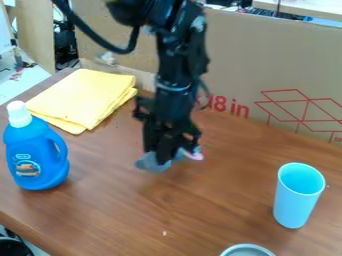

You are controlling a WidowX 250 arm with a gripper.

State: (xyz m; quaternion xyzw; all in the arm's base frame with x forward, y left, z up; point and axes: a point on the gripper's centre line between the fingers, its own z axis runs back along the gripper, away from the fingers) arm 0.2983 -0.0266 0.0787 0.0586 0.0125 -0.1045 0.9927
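Near the middle of the counter, the gripper hangs low at a grey-blue thing, with a pinkish bit just beside it. Whether the gripper is apart, together or clamped, I cannot tell. By my judgement, it has got to the grey-blue thing; a clear lift is not yet done, and a hold or release cannot be confirmed. I count 1 blue bottle, upright with its white cap on; 1 folded yellow cloth; 1 upright light-blue cup; and 1 round rim, cut off at the near edge. Behind stands 1 cardboard sheet.
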